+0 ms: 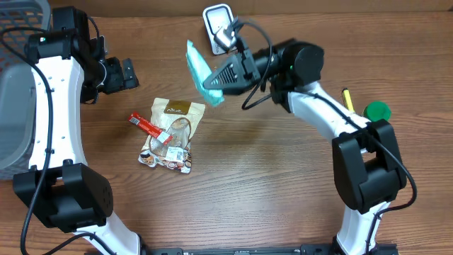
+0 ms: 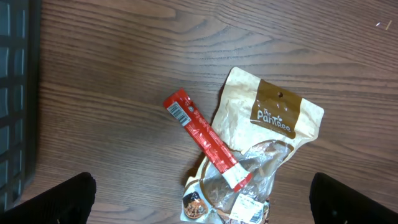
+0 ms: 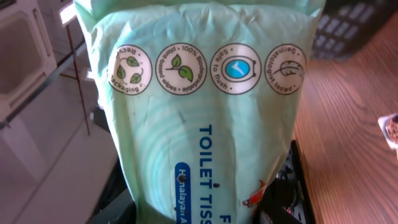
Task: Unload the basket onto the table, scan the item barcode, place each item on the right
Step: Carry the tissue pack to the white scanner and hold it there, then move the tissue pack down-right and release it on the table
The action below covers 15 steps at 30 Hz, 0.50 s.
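One tissue pack [image 1: 197,62] clamped in right tool [image 1: 216,79].

A snack pouch [image 1: 177,120] lies mid-table [image 1: 269,184], with a stick sachet [image 1: 147,126] across its left edge (one end on the wood). The tissue pack [image 1: 201,71] hangs above the far middle, just near of the scanner [image 1: 218,27]. A basket [image 1: 21,21] stands far left; a pen [image 1: 347,98] and a lid [image 1: 377,110] lie to the right.
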Each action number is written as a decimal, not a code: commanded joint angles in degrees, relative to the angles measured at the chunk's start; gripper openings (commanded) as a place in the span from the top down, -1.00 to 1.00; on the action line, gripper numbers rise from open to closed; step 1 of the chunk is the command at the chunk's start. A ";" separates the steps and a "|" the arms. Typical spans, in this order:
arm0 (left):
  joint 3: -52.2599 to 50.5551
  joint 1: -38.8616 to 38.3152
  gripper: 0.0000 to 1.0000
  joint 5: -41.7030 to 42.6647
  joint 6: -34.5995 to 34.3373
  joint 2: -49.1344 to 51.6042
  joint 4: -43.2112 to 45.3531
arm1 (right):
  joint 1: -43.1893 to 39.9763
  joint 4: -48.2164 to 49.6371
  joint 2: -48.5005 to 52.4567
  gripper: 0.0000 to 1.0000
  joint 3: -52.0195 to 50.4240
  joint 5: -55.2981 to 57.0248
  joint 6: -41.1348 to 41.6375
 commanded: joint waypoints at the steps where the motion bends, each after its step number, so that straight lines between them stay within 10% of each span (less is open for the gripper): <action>1: -0.11 -0.39 -0.99 0.39 0.66 -0.26 0.07 | 0.37 0.33 -1.16 0.14 -4.22 -2.40 -6.75; 15: -0.11 -0.39 -1.00 0.39 0.66 -0.26 0.07 | 0.39 -3.04 -1.11 0.14 -19.06 -2.40 -20.96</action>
